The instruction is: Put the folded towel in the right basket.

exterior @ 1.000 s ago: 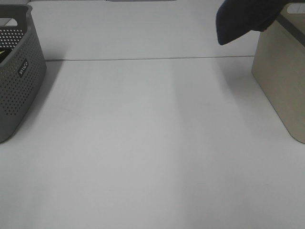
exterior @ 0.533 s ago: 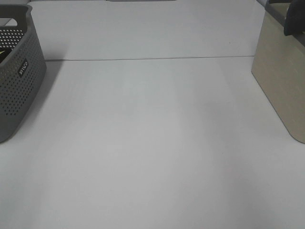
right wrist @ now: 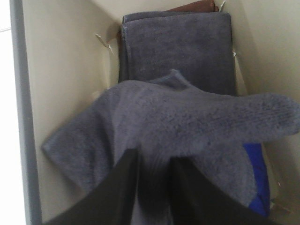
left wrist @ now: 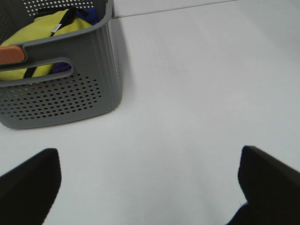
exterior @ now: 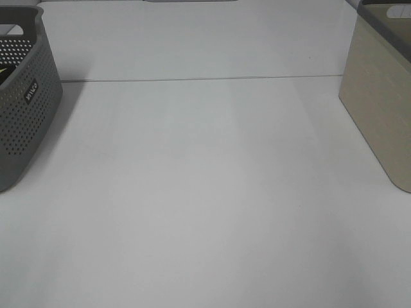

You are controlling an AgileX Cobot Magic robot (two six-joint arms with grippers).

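Observation:
The right basket (exterior: pixel 379 96) is beige with a grey rim and stands at the right edge of the exterior view. In the right wrist view my right gripper (right wrist: pixel 152 187) is opening and letting go of the grey folded towel (right wrist: pixel 187 122) inside the beige basket (right wrist: pixel 61 84), above another folded grey towel (right wrist: pixel 183 47). The right arm and the towel are out of the exterior view. My left gripper (left wrist: pixel 145 187) is open and empty over the white table (left wrist: pixel 197 93), with its dark fingers (left wrist: pixel 28 183) at the lower corners of the left wrist view.
A grey perforated basket (exterior: pixel 22 96) stands at the left edge; in the left wrist view it (left wrist: pixel 61 89) holds yellow cloth (left wrist: pixel 42 33) and other laundry. Something blue (right wrist: pixel 260 183) and a brown cloth (right wrist: pixel 192 7) lie in the beige basket.
The dark towel, one second ago hanging at the top right beside the right basket, moved right over the basket's rim and has left the exterior view. The left side has not changed.

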